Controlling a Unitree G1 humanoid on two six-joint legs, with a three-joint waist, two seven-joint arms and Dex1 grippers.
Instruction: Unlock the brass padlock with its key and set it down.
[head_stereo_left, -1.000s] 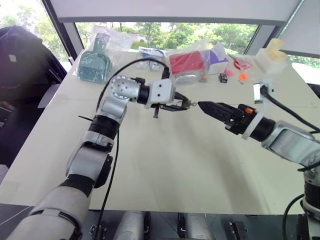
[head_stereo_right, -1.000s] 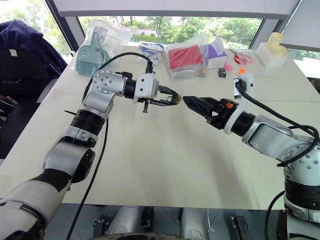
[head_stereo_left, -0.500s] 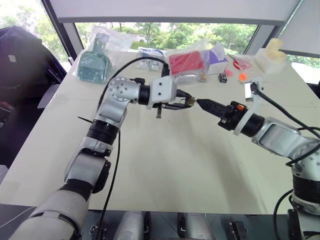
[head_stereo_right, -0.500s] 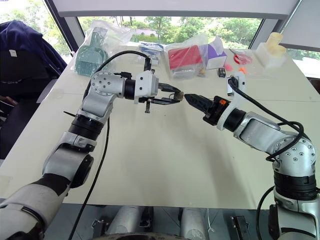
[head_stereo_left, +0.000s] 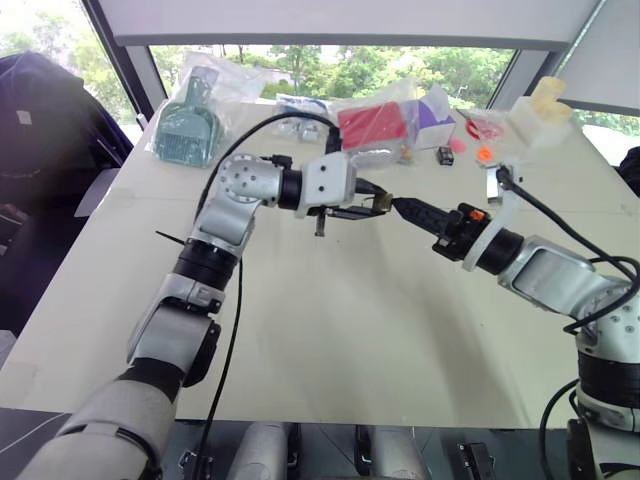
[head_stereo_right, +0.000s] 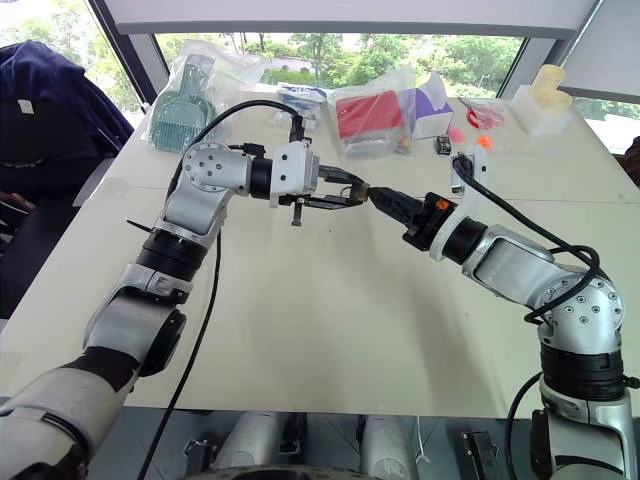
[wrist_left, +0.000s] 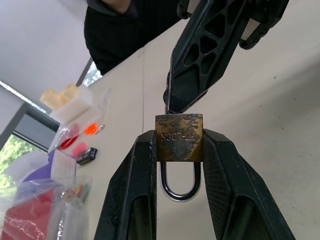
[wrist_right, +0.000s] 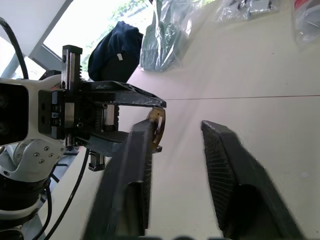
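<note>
**Roughly mid-task: lock held, not yet open**

Clearly the job was only partway. Left gripper (head_stereo_left: 381, 205) reached in from approx 9 o'clock in the head view, its jaws closed tight on the brass padlock (wrist_left: 179, 137), which sat up in the air above the table (head_stereo_left: 350, 330), not resting on it. Right gripper (head_stereo_left: 402, 208) came in from approx 4 o'clock with its black fingers still slightly apart and closing, tips right at the lock's flat end face, opp. the shackle. A thin sliver showed at those tips, but whether that was the key, or whether it was in the keyhole, couldn't be told.

Done, by my read: lock picked up and presented. Left: key in and turned, shackle freed, lock set down.

Materials etc.:
- Padlock body: small squarish block, tarnished yellow brass, blotchy, stamped lettering on its face.
- Shackle (wrist_left: 179, 192): thin, smooth, silvery U, both legs appearing seated, so prob. locked.
- Gripper fingers: matte black plastic, tapered, fine cross-hatch on inner pads; right one w/ cut-out ribs.
- Table: plain pale matte top.
- At 12 o'clock, far edge: crinkly clear bags, one w/ a red item (head_stereo_left: 372, 125), one w/ a green item (head_stereo_left: 187, 128); small black box (head_stereo_left: 446, 155) at approx 1 o'clock.
</note>
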